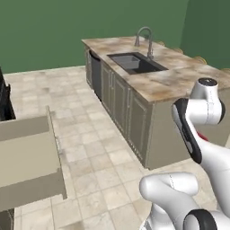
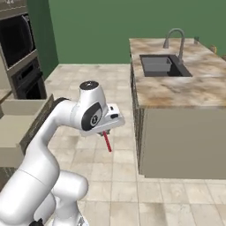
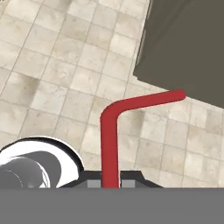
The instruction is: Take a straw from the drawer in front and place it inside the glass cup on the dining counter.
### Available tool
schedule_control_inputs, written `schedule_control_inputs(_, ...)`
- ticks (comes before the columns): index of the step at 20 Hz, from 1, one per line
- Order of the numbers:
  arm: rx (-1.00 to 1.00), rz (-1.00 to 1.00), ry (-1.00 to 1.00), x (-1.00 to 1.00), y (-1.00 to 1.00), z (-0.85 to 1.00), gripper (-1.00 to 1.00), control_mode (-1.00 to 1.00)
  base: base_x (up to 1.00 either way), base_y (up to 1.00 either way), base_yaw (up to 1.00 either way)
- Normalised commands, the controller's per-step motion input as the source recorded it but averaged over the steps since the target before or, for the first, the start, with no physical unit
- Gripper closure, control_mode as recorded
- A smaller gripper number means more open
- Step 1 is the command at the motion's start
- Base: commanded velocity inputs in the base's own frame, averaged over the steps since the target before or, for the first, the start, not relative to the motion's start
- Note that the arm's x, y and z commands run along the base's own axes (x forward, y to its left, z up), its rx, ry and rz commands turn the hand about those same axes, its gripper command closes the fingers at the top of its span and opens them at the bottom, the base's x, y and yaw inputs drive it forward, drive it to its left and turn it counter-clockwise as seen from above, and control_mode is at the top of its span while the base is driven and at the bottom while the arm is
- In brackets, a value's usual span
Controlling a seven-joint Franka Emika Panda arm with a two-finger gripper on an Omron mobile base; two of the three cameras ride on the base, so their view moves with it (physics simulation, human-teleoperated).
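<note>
The dining counter [image 2: 176, 90], with its sink [image 2: 161, 65], stands across the tiled floor [image 1: 90, 148] from the open drawer [image 1: 27, 161]. Above the floor between them the gripper [image 2: 105, 131] is clamped tight on the straw [image 2: 107, 142], which hangs below it and, in the hand view, bends sideways toward the counter's base.

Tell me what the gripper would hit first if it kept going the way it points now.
Most likely the tiled floor. The gripper, shut on the red straw, points down at bare tiles; the counter's base sits off to one side, though depth is hard to judge.
</note>
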Motion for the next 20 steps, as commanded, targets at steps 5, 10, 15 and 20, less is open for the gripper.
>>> schedule_control_inputs(5,0.00,0.00,0.00,0.00,0.00,0.00,1.00,1.00,0.08,-0.95,-0.26)
schedule_control_inputs(10,0.00,0.00,0.00,0.00,0.00,0.00,1.00,1.00,0.21,-1.00,-0.16)
schedule_control_inputs(15,0.00,0.00,0.00,0.00,0.00,0.00,1.00,1.00,0.12,-1.00,-0.12)
schedule_control_inputs(20,0.00,0.00,0.00,0.00,0.00,0.00,1.00,1.00,0.15,-0.99,-0.10)
